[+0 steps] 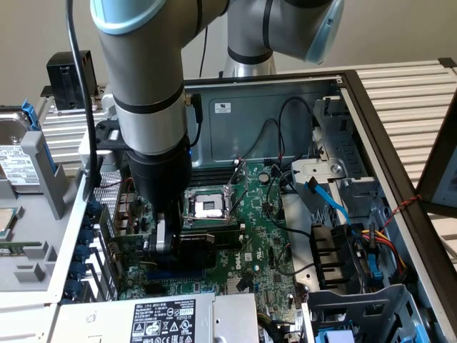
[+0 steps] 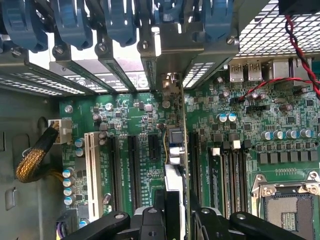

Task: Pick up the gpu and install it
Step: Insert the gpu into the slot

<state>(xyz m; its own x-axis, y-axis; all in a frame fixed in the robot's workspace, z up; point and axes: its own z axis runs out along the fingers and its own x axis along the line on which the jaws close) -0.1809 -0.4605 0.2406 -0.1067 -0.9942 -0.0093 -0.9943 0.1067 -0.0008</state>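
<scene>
Black and two-fingered, the pincer (image 1: 170, 241) at the end of the grey-and-blue robot arm (image 1: 143, 78) reaches down into the open grey computer case (image 1: 264, 114). It is clamped on the gpu (image 1: 194, 250), a small green circuit card with a black cooler shroud and a silver metal end bracket.

In the wrist view the pincer (image 2: 175, 221) has one dark finger (image 2: 150, 222) on each face of the card. The gpu (image 2: 175, 165) is seen edge-on there, standing upright over the large green motherboard (image 2: 130, 120). It runs between the black expansion slots (image 2: 132, 170) on one side and the black memory slots (image 2: 230, 170) on the other. Its bracket end meets the row of silver rear slot openings, just under the blue plastic latches (image 2: 120, 20). Whether its lower edge is fully seated in a slot cannot be told.

In the exterior view the card sits over the part of the motherboard (image 1: 268, 236) toward the exterior view's left. It is just beside the empty silver processor socket (image 1: 206, 206), between that socket and the grey power supply with a white label (image 1: 164, 318).

A long white slot (image 2: 91, 170) and a yellow braided cable (image 2: 32, 160) lie well apart from the card. A twisted red-and-black wire (image 2: 300, 45) crosses the far corner of the board.
</scene>
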